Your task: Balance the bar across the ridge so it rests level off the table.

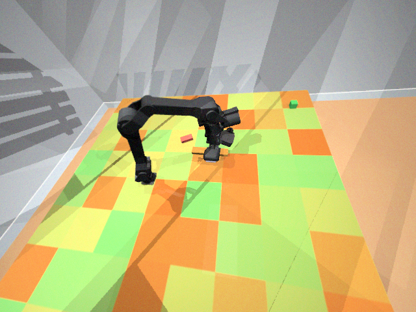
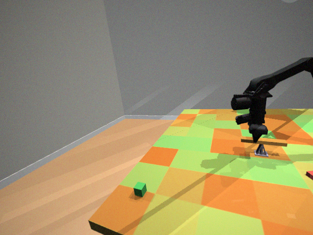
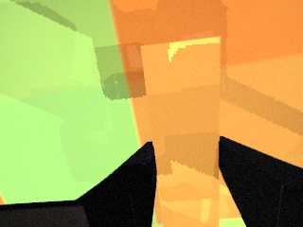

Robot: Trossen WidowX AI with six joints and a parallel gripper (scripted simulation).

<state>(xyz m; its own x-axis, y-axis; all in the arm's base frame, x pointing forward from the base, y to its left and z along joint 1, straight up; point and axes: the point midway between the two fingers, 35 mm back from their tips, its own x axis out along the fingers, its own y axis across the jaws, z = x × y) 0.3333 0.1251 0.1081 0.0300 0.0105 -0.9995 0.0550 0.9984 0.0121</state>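
The end effector (image 1: pixel 211 157) (image 2: pixel 256 140) (image 3: pixel 184 146) was clamped on the long, flat orange bar (image 1: pixel 199 151) (image 2: pixel 275 142) (image 3: pixel 185 113). The pointy gray ridge (image 2: pixel 261 151) stood under it.

The table (image 1: pixel 239 204) (image 2: pixel 227 192) has green, yellow and orange squares, the bar (image 1: pixel 199 150) (image 2: pixel 275 142) (image 3: pixel 185 113) is orange, and the little block (image 1: pixel 293 104) (image 2: pixel 140 189) is green

Honestly can't pin down what kind of room I'm driving in. I've got plain grey walls (image 1: pixel 188 40) (image 2: pixel 60 50), a pale skirting strip (image 1: pixel 363 93) (image 2: pixel 63 149), a light wood-look floor (image 1: pixel 363 161) (image 2: pixel 83 161) and a patchwork table (image 1: pixel 288 208) (image 2: pixel 176 156) in orange, green and yellow squares. Could be a lab, could be a home.
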